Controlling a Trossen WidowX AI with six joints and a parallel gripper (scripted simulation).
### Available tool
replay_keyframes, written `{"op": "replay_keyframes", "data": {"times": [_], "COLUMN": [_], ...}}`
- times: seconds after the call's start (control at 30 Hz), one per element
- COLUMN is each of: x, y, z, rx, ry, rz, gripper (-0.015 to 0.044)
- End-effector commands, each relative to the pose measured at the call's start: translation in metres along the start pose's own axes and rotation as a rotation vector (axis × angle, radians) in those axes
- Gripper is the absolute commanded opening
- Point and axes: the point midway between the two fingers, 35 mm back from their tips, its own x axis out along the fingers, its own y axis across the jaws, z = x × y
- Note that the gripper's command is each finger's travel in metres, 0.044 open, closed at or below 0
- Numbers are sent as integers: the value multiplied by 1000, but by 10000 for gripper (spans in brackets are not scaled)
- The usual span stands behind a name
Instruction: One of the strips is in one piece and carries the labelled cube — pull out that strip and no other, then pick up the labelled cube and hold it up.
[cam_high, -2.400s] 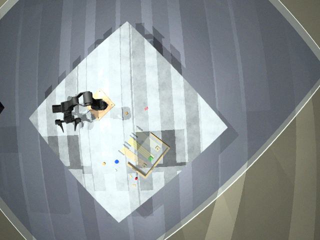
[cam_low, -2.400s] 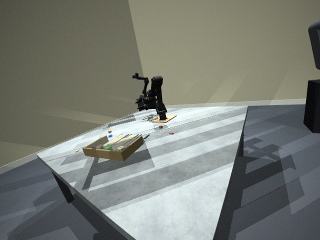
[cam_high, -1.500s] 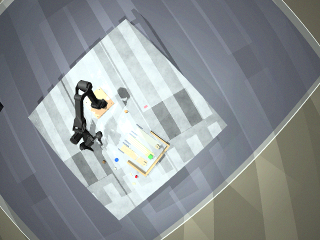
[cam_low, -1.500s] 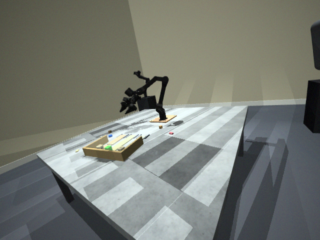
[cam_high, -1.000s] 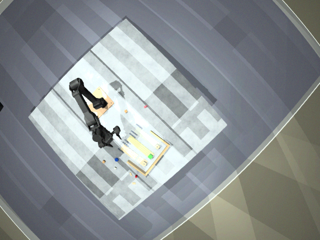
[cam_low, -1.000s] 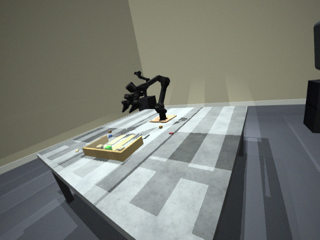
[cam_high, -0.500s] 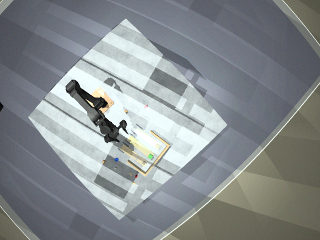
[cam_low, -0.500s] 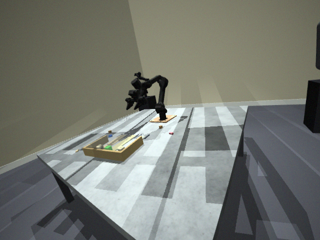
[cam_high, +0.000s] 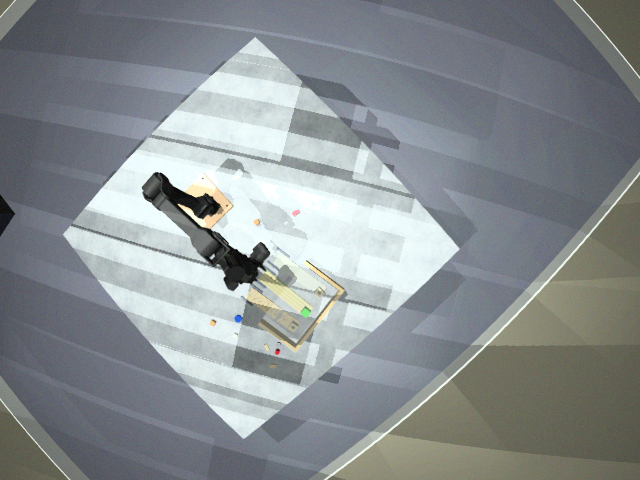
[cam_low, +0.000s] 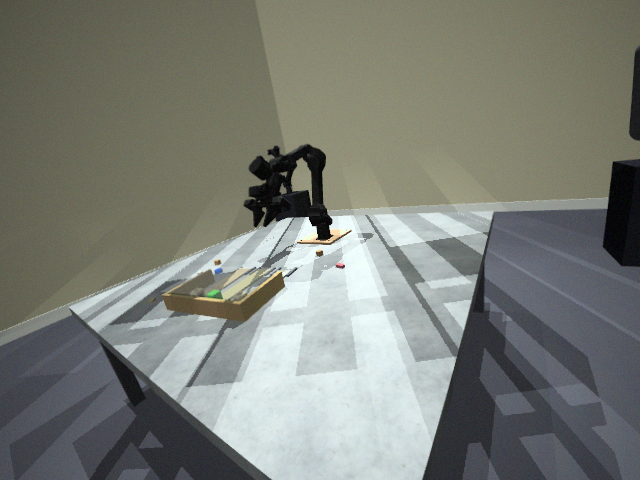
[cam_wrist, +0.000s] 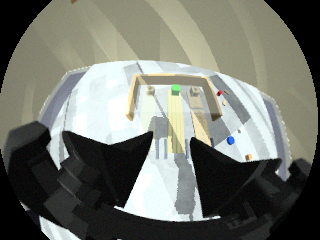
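Observation:
My gripper (cam_wrist: 171, 138) (cam_low: 261, 224) is partly open and empty, high above the table, before the open end of a three-sided wooden tray (cam_wrist: 172, 79) (cam_low: 206, 308). A yellow striped middle strip (cam_wrist: 175, 120) (cam_high: 286, 295) runs lengthwise between the fingertips in the wrist view, with a green cube (cam_wrist: 175, 90) (cam_high: 305, 312) (cam_low: 214, 294) at its far end. A pale strip (cam_wrist: 148, 115) lies left, with a beige cube (cam_wrist: 151, 90) (cam_high: 320, 291). A tan strip (cam_wrist: 200, 127) lies right, seemingly in two pieces, with another beige cube (cam_wrist: 195, 90) (cam_high: 293, 324). Cube markings are too small to read.
Thin grey bars stand beside the strips' near ends. A blue piece (cam_high: 238, 318) (cam_wrist: 231, 140), a red piece (cam_high: 277, 351) (cam_wrist: 220, 92) and an orange cube (cam_high: 212, 322) (cam_wrist: 249, 157) lie beside the tray. A pink piece (cam_high: 295, 212) and another orange cube (cam_high: 256, 222) lie nearer the base.

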Motion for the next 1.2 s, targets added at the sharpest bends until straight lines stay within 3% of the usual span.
{"op": "replay_keyframes", "data": {"times": [0.0, 0.17, 0.4, 1.17], "x": [21, 53, 86, 111], "y": [11, 29, 59, 61], "z": [-1, -8, -32, -50], "rx": [-29, -78, -145, -147], "ry": [151, 387, 686, 694], "rz": [20, 45, 65, 65], "gripper": [138, 6, 0, 0]}}
